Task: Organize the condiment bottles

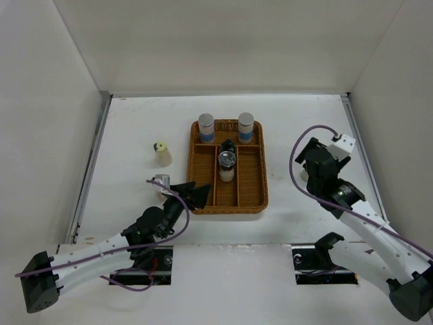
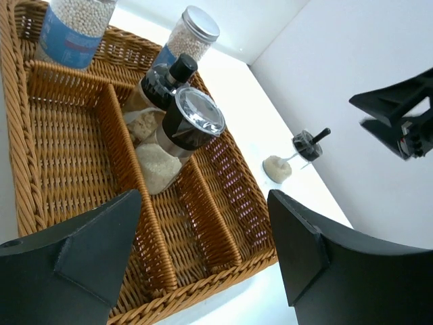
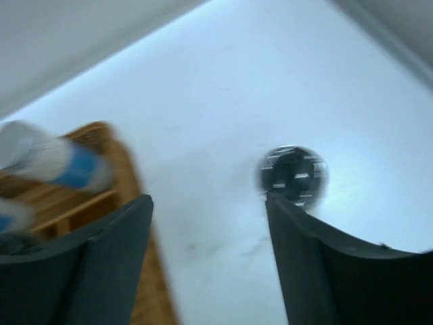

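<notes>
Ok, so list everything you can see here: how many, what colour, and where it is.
wicker tray: one, brown, divided, middle of the table
silver-lidded jars: two, blue labels, in the tray's far compartments
dark-topped shakers: two, glass, one behind the other in the tray's middle compartment
cream shaker: one, cream, on the table left of the tray
silver-topped shaker: one, on the table left of the tray, beside the left gripper
black-topped shaker: one, glass, on the table right of the tray
table: one, white
left gripper: one, black, open and empty, at the tray's near left corner
right gripper: one, black, open, by the black-topped shaker
</notes>
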Controlling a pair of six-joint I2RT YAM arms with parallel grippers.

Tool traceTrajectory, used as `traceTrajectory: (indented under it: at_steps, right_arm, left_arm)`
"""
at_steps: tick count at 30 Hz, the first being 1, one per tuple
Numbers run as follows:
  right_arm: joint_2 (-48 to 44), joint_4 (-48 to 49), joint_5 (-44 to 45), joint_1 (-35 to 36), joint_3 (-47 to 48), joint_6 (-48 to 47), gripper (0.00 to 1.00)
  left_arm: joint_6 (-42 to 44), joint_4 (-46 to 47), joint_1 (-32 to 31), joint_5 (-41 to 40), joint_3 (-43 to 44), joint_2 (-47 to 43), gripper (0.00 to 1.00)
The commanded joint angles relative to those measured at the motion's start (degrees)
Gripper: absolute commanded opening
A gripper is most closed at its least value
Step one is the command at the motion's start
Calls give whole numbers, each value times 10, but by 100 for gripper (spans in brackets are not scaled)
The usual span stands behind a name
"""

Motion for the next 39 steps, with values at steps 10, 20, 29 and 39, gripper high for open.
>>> traceTrajectory:
  at_steps: [10, 20, 29, 39]
  right_arm:
    - [86, 52, -123, -166, -56, -41, 95]
    - [158, 121, -202, -231, -46, -66, 89]
    - [157, 146, -153, -199, -43, -75, 54]
    - [0, 39, -116, 88, -12, -38, 47]
  left_arm:
    - [0, 36, -6, 1, -6, 5, 75]
    - [-7, 33, 1, 12, -6, 10, 75]
    - [-1, 34, 0, 5, -8, 2, 75]
    - [-9, 36, 4, 12, -4, 15, 74]
